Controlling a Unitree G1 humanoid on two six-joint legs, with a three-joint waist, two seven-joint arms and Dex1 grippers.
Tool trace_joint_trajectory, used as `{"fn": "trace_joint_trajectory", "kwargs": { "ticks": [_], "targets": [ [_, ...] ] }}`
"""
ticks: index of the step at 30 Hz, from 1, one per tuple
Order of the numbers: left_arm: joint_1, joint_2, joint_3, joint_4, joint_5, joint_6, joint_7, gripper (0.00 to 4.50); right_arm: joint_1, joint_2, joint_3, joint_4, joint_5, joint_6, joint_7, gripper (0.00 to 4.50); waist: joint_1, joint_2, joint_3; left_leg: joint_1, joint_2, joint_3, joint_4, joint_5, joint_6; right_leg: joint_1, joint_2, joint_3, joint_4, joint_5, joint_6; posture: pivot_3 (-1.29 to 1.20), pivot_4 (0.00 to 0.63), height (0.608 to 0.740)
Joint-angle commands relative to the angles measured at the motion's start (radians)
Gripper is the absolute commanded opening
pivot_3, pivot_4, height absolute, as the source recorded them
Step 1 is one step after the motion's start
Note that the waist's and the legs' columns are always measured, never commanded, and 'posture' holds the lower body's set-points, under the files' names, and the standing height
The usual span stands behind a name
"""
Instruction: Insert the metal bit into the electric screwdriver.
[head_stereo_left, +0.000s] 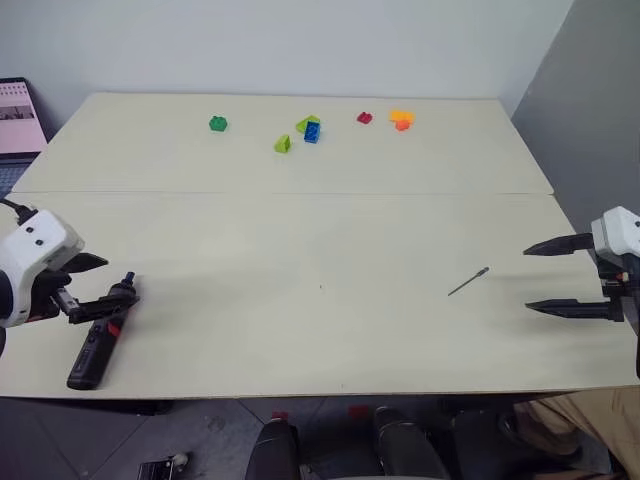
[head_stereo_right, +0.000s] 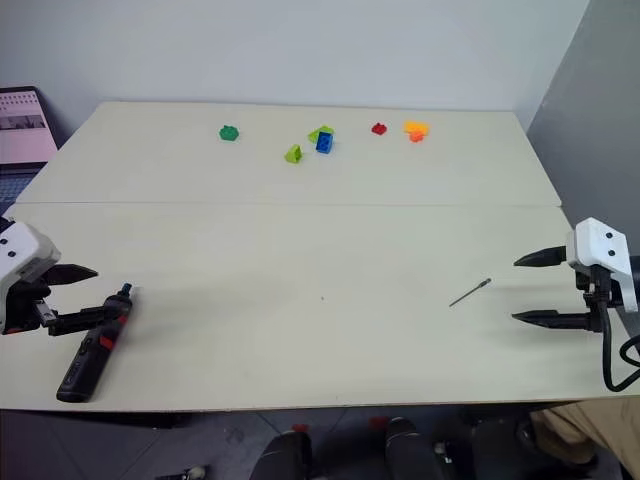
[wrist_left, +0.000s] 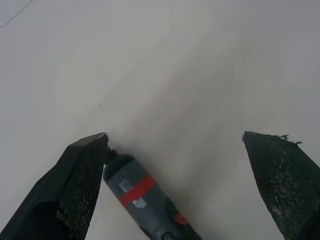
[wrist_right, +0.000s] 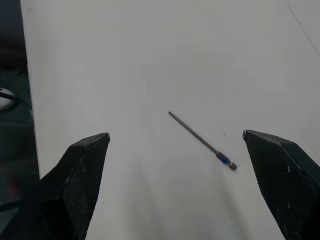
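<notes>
The left gripper (head_stereo_left: 98, 283) is held wide apart, with nothing gripped. The screwdriver (head_stereo_left: 98, 346) is seen lying just under it on the table (head_stereo_left: 320, 230). The right gripper (head_stereo_left: 540, 278) is spread apart too. The metal bit (head_stereo_left: 468, 282) is found near its tips.
</notes>
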Motion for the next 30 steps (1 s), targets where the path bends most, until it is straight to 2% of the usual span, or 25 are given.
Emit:
{"fn": "trace_joint_trajectory", "kwargs": {
  "ticks": [1, 5, 9, 17, 24, 30],
  "targets": [
    [-0.033, -0.015, 0.027, -0.04, 0.016, 0.193, 0.146, 4.5, -0.051, 0.023, 0.006, -0.029, 0.012, -0.005, -0.005, 4.49, -0.001, 0.0, 0.0, 0.0, 0.0, 0.0, 0.0, 0.0, 0.0, 0.0, 0.0, 0.0, 0.0, 0.0, 0.0, 0.0, 0.15, 0.74],
    [-0.085, -0.051, 0.015, -0.042, 0.004, 0.371, 0.257, 4.5, -0.109, 0.072, 0.023, -0.064, 0.055, 0.033, -0.008, 4.49, -0.002, 0.0, 0.0, 0.0, 0.0, 0.0, 0.0, 0.0, 0.0, 0.0, 0.0, 0.0, 0.0, 0.001, 0.001, 0.0, 0.15, 0.74],
    [-0.134, -0.047, -0.037, -0.002, 0.007, 0.452, 0.292, 4.5, -0.19, 0.15, 0.053, -0.11, 0.11, 0.064, -0.01, 4.49, -0.002, 0.0, 0.0, 0.0, 0.0, -0.002, 0.0, 0.0, 0.0, 0.001, 0.001, -0.001, 0.001, 0.001, 0.001, 0.0, 0.15, 0.74],
    [-0.356, -0.023, -0.237, 0.195, -0.002, 0.55, 0.26, 4.5, -0.333, 0.278, 0.155, -0.144, 0.16, 0.097, 0.046, 4.49, 0.001, 0.0, 0.0, 0.0, 0.0, -0.005, 0.001, 0.0, 0.0, 0.003, 0.001, -0.003, 0.001, 0.002, 0.0, 0.0, 0.15, 0.74],
    [-0.556, -0.057, -0.419, 0.382, 0.048, 0.567, 0.258, 4.5, -0.4, 0.322, 0.218, -0.132, 0.154, 0.104, 0.085, 4.49, 0.001, 0.0, 0.0, -0.002, 0.0, -0.01, 0.001, 0.0, 0.0, 0.003, 0.003, -0.007, 0.001, 0.004, -0.003, 0.0, 0.15, 0.74],
    [-0.656, -0.083, -0.539, 0.487, 0.092, 0.559, 0.238, 4.5, -0.424, 0.347, 0.24, -0.129, 0.152, 0.099, 0.095, 4.49, 0.001, 0.0, 0.0, -0.003, 0.0, -0.013, 0.001, 0.0, 0.0, 0.004, 0.003, -0.009, 0.001, 0.004, -0.003, 0.0, 0.15, 0.74]
  ]
}}
